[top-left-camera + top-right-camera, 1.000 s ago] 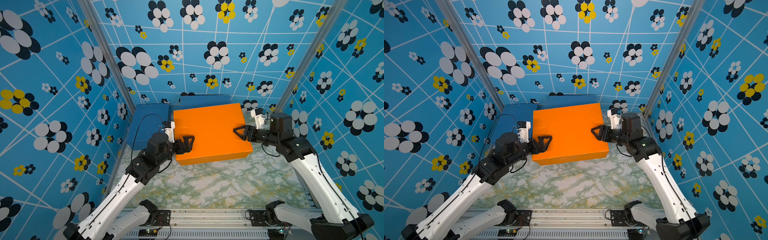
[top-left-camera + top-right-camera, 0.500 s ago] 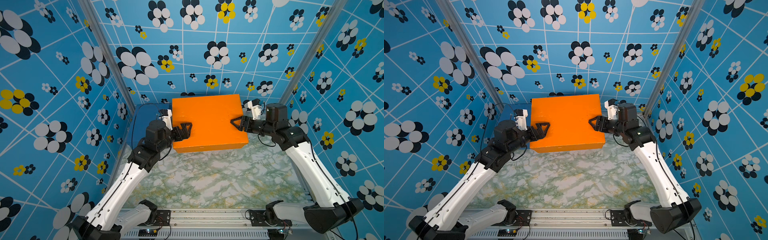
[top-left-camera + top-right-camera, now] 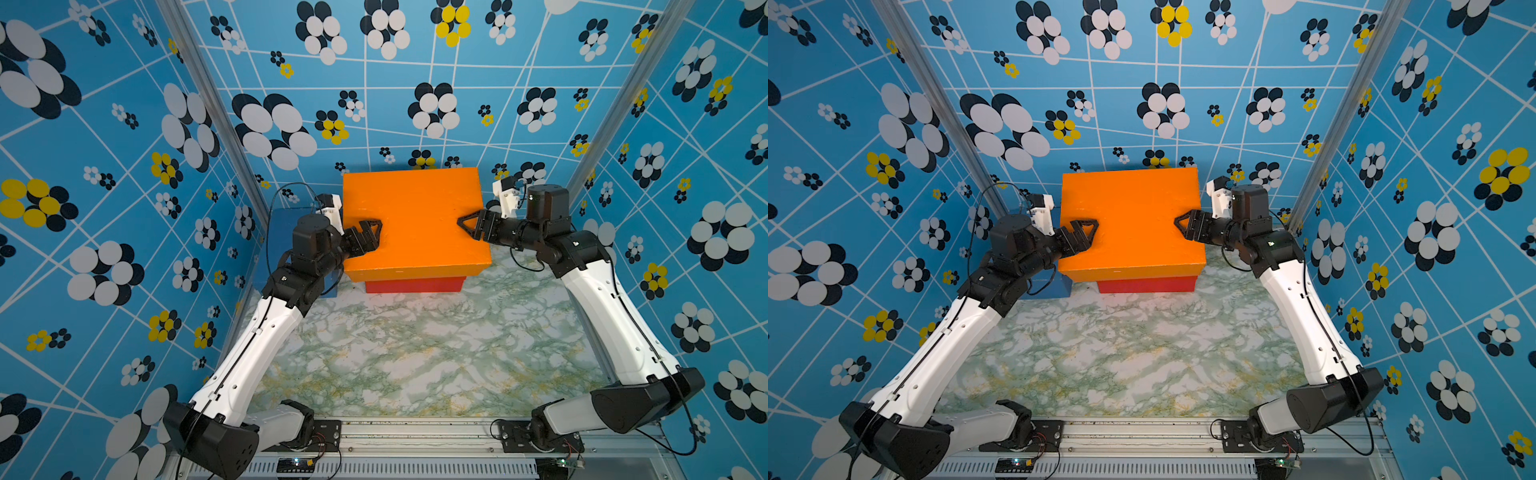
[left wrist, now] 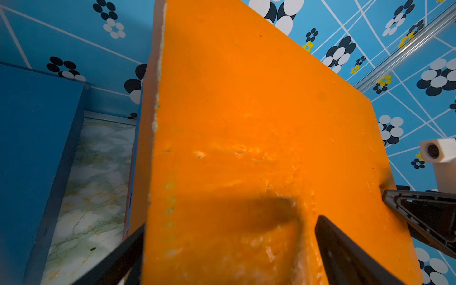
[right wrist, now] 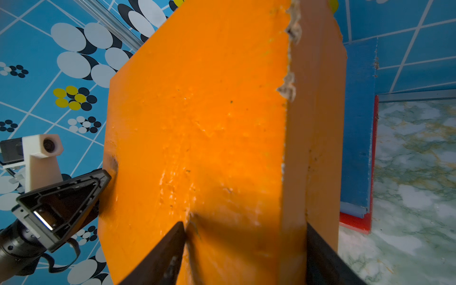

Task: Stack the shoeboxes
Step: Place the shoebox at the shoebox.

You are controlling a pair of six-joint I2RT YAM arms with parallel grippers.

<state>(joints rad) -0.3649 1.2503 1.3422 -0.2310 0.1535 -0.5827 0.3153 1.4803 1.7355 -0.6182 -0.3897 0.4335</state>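
An orange shoebox (image 3: 415, 224) (image 3: 1133, 220) hangs level between both arms at the back of the table. My left gripper (image 3: 365, 237) (image 4: 229, 229) holds its left edge, one finger on the lid and one underneath. On its right edge my right gripper (image 3: 467, 226) (image 5: 245, 225) holds on the same way. Directly below sits a red shoebox (image 3: 415, 285) (image 5: 355, 222) with a blue shoebox (image 5: 357, 123) on top of it. I cannot tell whether the orange one touches that blue one. Another blue shoebox (image 3: 282, 224) (image 4: 32, 148) stands at the back left.
Patterned blue walls close in on the left, back and right, with metal corner posts (image 3: 216, 108) near the boxes. The marbled tabletop (image 3: 415, 357) stretches from the red box to the front rail (image 3: 415, 432).
Both arms have carried the orange shoebox back and up, above the red one. Both grips have held.
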